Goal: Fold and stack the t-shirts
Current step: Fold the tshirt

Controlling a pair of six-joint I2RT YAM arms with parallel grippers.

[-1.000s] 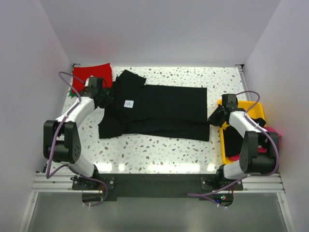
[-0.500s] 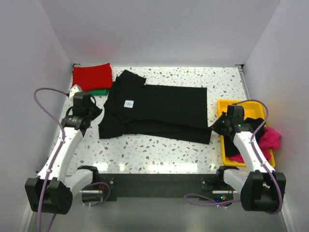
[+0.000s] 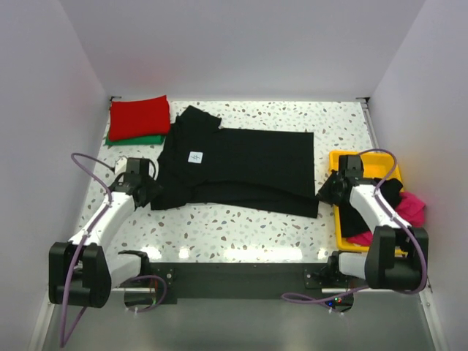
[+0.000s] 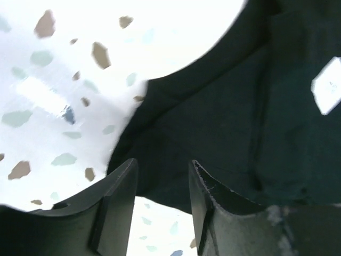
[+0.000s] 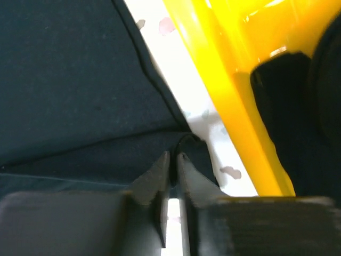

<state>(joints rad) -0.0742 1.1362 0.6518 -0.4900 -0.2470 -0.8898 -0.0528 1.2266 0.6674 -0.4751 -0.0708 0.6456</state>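
A black t-shirt (image 3: 248,164) with a small white neck label (image 3: 194,156) lies spread flat on the speckled table. My left gripper (image 3: 148,193) is open at the shirt's near left corner. In the left wrist view its jaws (image 4: 162,169) straddle the dark hem (image 4: 224,106) without closing on it. My right gripper (image 3: 327,191) is at the near right corner. In the right wrist view it (image 5: 173,158) is shut on a pinched fold of the black shirt (image 5: 69,69). A folded red shirt (image 3: 139,115) lies on a green one (image 3: 135,138) at the back left.
A yellow plastic tray (image 3: 338,223) stands at the right edge, close beside my right gripper, and its wall (image 5: 229,80) crosses the right wrist view. It holds a black cloth (image 3: 355,212) and a pink shirt (image 3: 411,207). White walls close in the table.
My left arm swung from beside the red shirt down to the black shirt's near left corner. My right gripper shifted along the tray to the near right corner.
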